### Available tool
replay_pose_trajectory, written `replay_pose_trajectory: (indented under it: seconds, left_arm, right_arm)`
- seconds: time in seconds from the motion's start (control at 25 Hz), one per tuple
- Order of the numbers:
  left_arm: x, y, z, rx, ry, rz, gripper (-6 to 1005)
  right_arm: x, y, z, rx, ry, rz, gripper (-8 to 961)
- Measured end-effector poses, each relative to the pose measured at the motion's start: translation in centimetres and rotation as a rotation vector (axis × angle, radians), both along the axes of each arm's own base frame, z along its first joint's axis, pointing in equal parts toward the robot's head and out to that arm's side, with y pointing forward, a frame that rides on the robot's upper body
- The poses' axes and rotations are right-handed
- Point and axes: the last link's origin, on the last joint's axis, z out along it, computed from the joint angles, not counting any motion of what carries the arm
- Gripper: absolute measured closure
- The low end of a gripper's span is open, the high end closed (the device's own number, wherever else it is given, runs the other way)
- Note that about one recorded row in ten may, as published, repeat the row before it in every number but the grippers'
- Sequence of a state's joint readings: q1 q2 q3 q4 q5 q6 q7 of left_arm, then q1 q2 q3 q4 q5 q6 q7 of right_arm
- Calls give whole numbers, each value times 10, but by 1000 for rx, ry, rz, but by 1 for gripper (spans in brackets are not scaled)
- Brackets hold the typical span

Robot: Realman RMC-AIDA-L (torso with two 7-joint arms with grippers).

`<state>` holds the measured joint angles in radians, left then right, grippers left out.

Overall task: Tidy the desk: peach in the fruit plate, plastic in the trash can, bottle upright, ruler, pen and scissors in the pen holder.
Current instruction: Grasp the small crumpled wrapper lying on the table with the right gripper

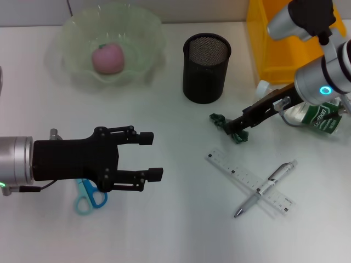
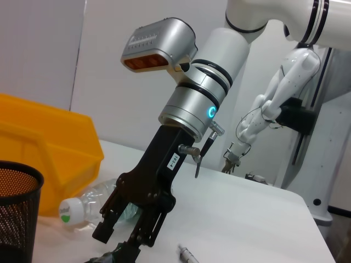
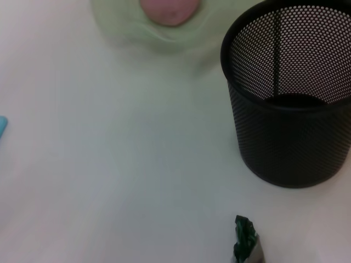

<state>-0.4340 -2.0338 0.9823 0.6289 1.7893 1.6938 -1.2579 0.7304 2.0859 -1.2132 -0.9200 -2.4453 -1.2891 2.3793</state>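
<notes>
The peach (image 1: pixel 107 58) was seen lying in the fruit plate (image 1: pixel 141 33). The right gripper (image 1: pixel 237 131) was open just above the green plastic (image 1: pixel 227 127), low over the desk (image 1: pixel 181 219), near the empty pen holder (image 1: pixel 205 67). The bottle (image 1: pixel 312 116) lay on its side beside the yellow trash can (image 1: pixel 269 49). The pen (image 1: pixel 267 187) was crossed over the ruler (image 1: pixel 249 180). The left gripper (image 1: pixel 151 156) was held open above the scissors (image 1: pixel 88 197).
</notes>
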Motion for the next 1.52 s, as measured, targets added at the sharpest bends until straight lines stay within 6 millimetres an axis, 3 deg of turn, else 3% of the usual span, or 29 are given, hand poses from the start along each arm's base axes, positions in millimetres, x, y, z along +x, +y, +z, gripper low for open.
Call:
replay_pose_trajectory:
  seconds: [0.68, 0.92, 1.08, 1.36, 1.52]
  left_arm:
    - [0, 3, -3, 12, 17, 5, 201]
    - [-1, 4, -3, 18, 21, 9, 201]
    - [-1, 4, -3, 20, 23, 11, 202]
    - [-1, 5, -3, 25, 27, 13, 202]
    - [-1, 6, -3, 27, 28, 13, 202]
  right_arm:
    - [-2, 7, -14, -3, -19, 2, 193]
    - [-1, 6, -16, -13, -21, -4, 263]
    - [0, 6, -16, -13, -23, -3, 391]
    - [0, 6, -18, -19, -38, 10, 401]
    - [-1, 4, -21, -35, -58, 28, 535]
